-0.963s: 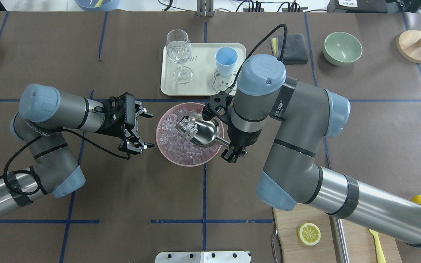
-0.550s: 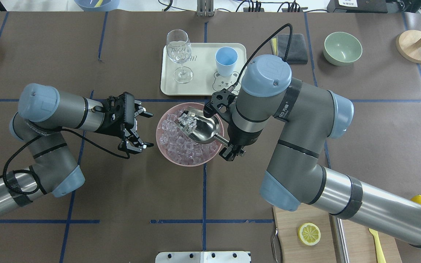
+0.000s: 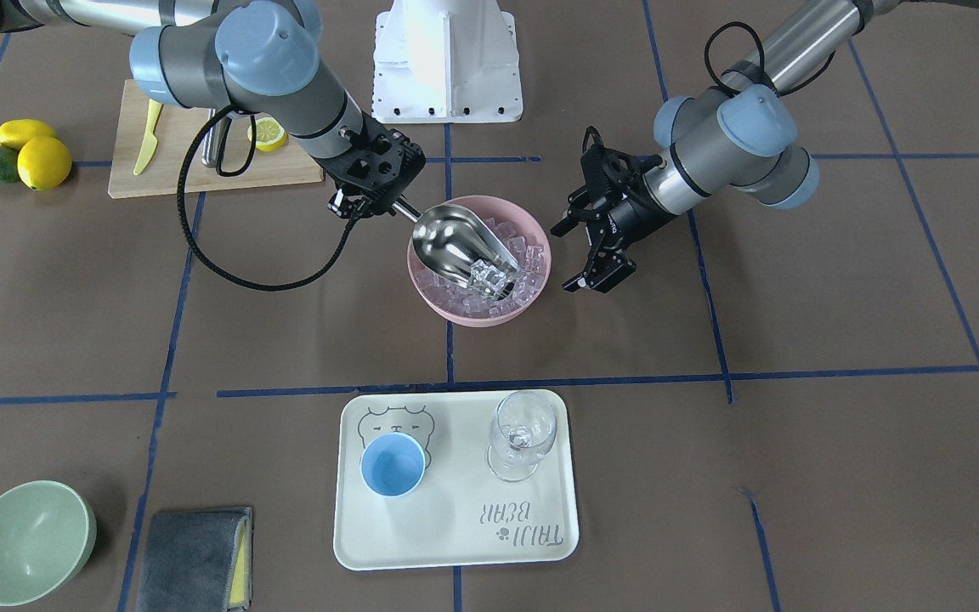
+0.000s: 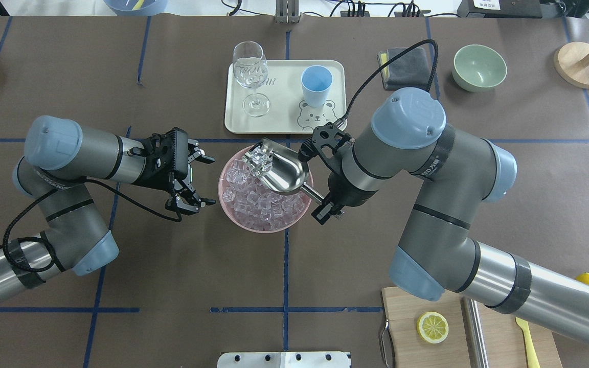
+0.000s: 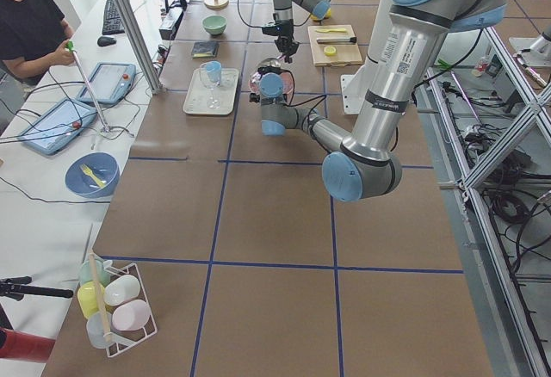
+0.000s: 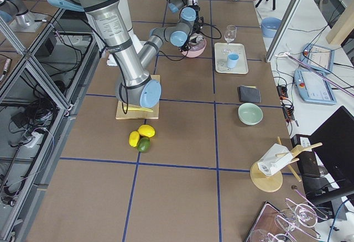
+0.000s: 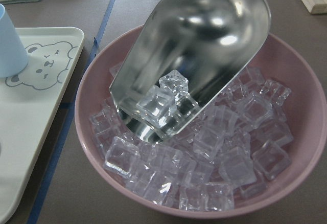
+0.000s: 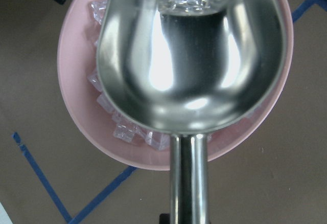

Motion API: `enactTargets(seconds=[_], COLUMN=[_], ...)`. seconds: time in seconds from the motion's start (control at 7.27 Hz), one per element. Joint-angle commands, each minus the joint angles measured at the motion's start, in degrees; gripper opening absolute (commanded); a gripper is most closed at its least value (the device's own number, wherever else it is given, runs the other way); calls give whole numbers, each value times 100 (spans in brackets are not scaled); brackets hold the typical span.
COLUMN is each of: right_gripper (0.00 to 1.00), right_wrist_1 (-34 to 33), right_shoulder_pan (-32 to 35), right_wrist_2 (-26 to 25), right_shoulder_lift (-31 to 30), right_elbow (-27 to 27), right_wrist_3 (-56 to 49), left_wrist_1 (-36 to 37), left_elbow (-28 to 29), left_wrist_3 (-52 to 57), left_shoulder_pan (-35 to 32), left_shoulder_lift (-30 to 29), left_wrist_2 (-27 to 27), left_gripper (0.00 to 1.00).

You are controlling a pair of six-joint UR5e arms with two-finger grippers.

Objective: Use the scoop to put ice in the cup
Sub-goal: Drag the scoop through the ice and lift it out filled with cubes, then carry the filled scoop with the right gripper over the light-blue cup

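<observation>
My right gripper (image 4: 323, 205) is shut on the short handle of the steel scoop (image 4: 280, 171). It holds the scoop over the pink bowl (image 4: 224, 195) of ice (image 4: 261, 204). A few clear cubes (image 7: 164, 101) sit at the scoop's front lip, over the bowl's far rim. The scoop also shows in the front view (image 3: 454, 245) and the right wrist view (image 8: 189, 55). The light-blue cup (image 4: 317, 82) stands empty on the cream tray (image 4: 280, 105) beyond the bowl. My left gripper (image 4: 207, 182) is open and empty just left of the bowl.
A clear stemmed glass (image 4: 250, 76) stands on the tray's left part. A pale green bowl (image 4: 479, 66) and a grey cloth (image 4: 408, 69) lie at the far right. A cutting board with a lemon half (image 4: 432, 327) lies near the right arm's base.
The right arm has lifted the scoop with ice and carried it towards the bowl's far rim and the tray. Its elbow swung right. The left arm has not moved.
</observation>
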Motion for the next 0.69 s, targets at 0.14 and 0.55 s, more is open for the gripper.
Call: enactTargets(seconds=[0.14, 0.55], right_gripper=[0, 0], right_wrist_1=[56, -84], right_shoulder_pan=[481, 1159], right_wrist_2=[7, 8], right_shoulder_lift=[-21, -118], right_elbow=[213, -14], right_wrist_3=[319, 372], left_wrist_1=[9, 9], left_elbow=[-20, -20], left_wrist_3=[3, 21], left_shoulder_pan=[-84, -251], left_shoulder_lift=[3, 117], left_wrist_2=[-33, -60], left_gripper=[100, 100])
